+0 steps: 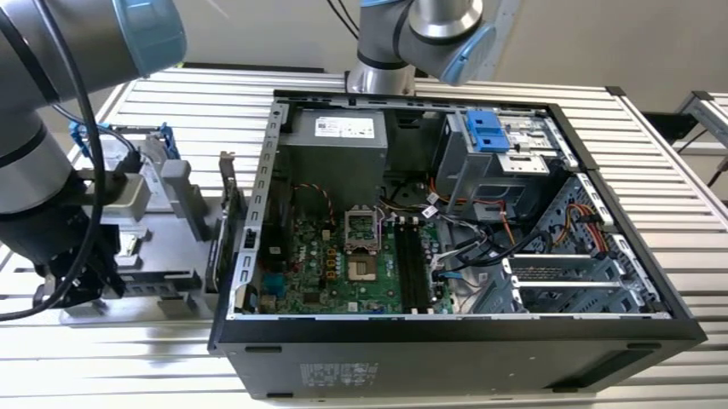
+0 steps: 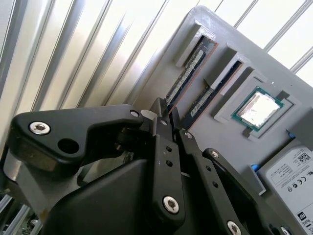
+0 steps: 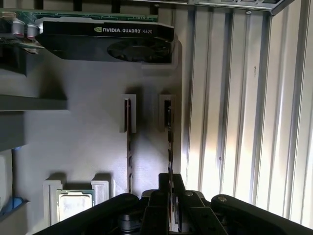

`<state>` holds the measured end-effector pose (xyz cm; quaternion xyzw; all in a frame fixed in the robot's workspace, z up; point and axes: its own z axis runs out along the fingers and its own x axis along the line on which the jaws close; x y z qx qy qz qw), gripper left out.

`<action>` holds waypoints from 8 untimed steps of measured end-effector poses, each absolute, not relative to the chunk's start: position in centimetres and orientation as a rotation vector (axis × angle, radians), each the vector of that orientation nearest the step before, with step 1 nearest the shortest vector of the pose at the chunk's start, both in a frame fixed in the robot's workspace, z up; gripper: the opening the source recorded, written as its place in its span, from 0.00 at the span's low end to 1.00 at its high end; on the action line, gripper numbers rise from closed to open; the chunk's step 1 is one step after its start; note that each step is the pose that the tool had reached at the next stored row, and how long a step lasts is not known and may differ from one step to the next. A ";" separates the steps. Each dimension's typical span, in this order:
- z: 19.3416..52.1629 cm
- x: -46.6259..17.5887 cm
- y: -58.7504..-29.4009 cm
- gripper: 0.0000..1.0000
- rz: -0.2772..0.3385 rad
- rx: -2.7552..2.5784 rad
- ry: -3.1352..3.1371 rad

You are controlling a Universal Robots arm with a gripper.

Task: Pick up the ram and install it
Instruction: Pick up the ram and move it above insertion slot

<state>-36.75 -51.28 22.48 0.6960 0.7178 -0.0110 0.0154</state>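
Gripper [image 2: 169, 117] hangs low over the grey tray [image 2: 215, 139], in line with the ram [image 2: 190, 66]. The ram stands on edge in the slot nearest the tray's edge. The claw is clenched on it. Further in from that edge, a second stick [image 2: 211, 94] occupies the neighbouring slot, followed by the processor chip [image 2: 257, 108] and the hard drive [image 2: 288, 171]. Good practice here, as a judgement: hold square to the board's faces, lift straight along the slot walls, and stay clear of the neighbouring stick.
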 end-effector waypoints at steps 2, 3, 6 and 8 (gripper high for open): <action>22.7 -36.8 -51.3 0.00 -0.034 2.167 2.232; 22.7 -36.8 -51.3 0.00 -0.034 2.168 2.231; 23.0 -36.8 -51.3 0.00 -0.035 2.170 2.229; 23.1 -36.7 -51.3 0.00 -0.034 2.171 2.228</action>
